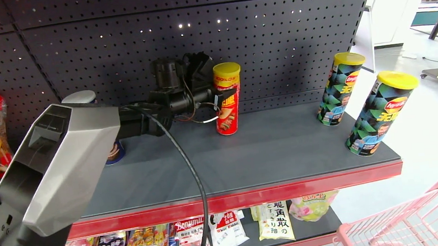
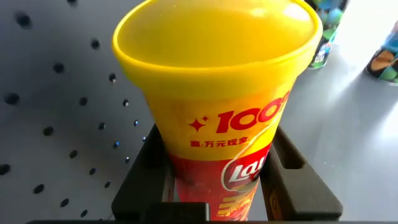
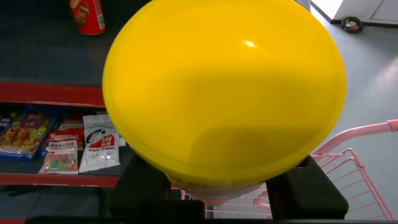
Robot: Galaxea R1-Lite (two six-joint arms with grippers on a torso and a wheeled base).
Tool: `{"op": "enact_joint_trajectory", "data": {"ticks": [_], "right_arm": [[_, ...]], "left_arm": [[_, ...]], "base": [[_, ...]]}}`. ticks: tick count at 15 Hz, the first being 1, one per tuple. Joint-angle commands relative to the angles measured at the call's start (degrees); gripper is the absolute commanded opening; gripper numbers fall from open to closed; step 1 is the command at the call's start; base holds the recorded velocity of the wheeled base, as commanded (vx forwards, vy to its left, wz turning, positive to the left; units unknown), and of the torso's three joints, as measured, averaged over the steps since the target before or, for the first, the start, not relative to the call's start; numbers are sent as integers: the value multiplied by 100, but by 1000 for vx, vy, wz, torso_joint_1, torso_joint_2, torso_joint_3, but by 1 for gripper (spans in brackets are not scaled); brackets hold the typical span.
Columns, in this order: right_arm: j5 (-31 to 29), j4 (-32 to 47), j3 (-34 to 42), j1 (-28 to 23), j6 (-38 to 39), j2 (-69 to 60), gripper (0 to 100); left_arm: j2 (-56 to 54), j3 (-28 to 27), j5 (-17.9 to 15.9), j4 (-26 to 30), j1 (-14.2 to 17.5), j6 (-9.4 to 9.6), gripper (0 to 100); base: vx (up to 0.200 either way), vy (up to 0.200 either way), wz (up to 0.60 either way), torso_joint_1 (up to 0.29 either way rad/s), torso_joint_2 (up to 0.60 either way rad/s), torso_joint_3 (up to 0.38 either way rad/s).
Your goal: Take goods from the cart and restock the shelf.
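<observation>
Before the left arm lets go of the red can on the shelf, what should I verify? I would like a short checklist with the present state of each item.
1. Red can stands upright: ok.
2. Its base rests on the shelf: ok, the head view shows no gap.
3. Left gripper has its fingers on both sides of the can: ok.
4. Room beside the can: ok, the two green cans stand apart, near the shelf's right end.
5. Right gripper holds the second can: ok, above the cart.
6. How firm that hold is: cannot tell, the lid hides the body.
</observation>
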Motion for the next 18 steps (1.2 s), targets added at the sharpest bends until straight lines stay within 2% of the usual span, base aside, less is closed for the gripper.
{"op": "enact_joint_trajectory", "data": {"ticks": [1, 2, 3, 4, 5, 6, 7, 10, 11, 13, 14, 18], "right_arm": [[1, 3, 23, 2, -1, -3, 0], [10, 3, 23, 2, -1, 6, 0], [10, 3, 23, 11, -1, 6, 0], [10, 3, 23, 11, -1, 6, 0], [10, 3, 23, 11, -1, 6, 0], [19, 3, 31, 11, -1, 6, 0], [19, 3, 49, 11, -1, 6, 0], [19, 3, 66, 11, 8, 6, 0], [28, 3, 66, 11, 8, 6, 0], [28, 3, 102, 11, 8, 6, 0], [28, 3, 102, 11, 8, -3, 0], [19, 3, 93, 11, 60, -3, 0]], "left_arm": [[-632, 471, 105, 12, -21, -178, 0], [-913, 787, 114, 30, -65, -354, 0], [-1142, 1104, 122, 12, -83, -433, 0], [-1608, 1842, 219, -23, -83, -424, 0], [-1810, 2150, 298, -58, -83, -424, 0], [-2170, 2738, 448, -155, -100, -442, 0], [-2583, 3529, 615, -409, -127, -451, 0], [-2935, 4716, 975, -1411, -241, -477, 0], [-2979, 4918, 1160, -1614, -338, -539, 0], [-2987, 4997, 1555, -1851, -575, -855, 0], [-2970, 5024, 1669, -1965, -663, -943, 0], [-2794, 5384, 1502, -2774, -724, -925, 0]], "base": [[0, 0, 0, 0, 0, 0], [0, 0, 0, 0, 0, 0], [0, 0, 0, 0, 0, 0], [0, 0, 0, 0, 0, 0], [0, 0, 0, 0, 0, 0], [0, 0, 0, 0, 0, 0], [0, 0, 0, 0, 0, 0], [0, 0, 0, 0, 0, 0], [0, 0, 0, 0, 0, 0], [0, 0, 0, 0, 0, 0], [0, 0, 0, 0, 0, 0], [0, 0, 0, 0, 0, 0]]}}
